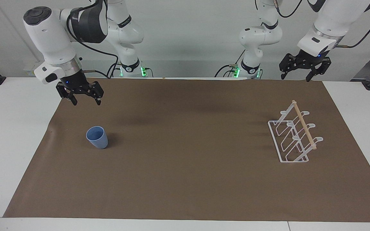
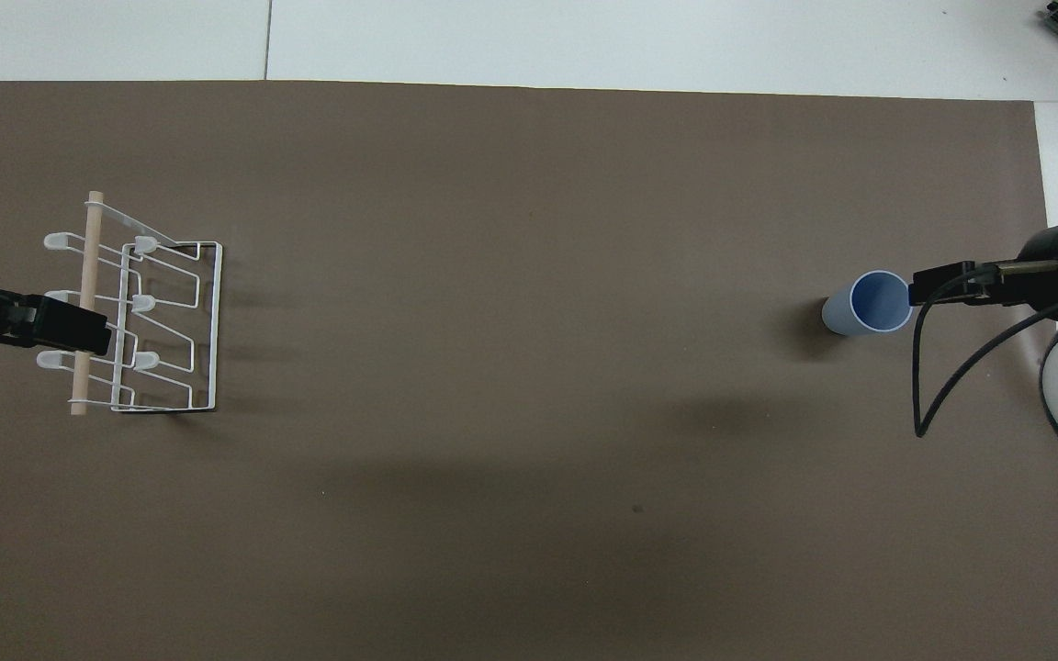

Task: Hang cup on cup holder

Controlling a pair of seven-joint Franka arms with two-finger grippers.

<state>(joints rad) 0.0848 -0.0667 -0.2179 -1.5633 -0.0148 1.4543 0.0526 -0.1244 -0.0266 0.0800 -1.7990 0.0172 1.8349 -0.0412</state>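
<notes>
- Cup (image 1: 97, 137) stood upright on the mat, below your right gripper (image 1: 83, 97), whose jaws were wide and empty.
- Left gripper (image 1: 296, 74) waited, spread, above the cup holder (image 1: 295, 136).
- An off-centre descent could have tipped the cup.

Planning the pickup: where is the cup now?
The cup stands upright on the brown mat toward the right arm's end, apart from the rack.

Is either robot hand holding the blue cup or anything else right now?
No, nothing is held. The right gripper hangs open in the air above the mat, and the cup stands alone below it. The left gripper waits open, high above the cup holder's end of the table.
</notes>
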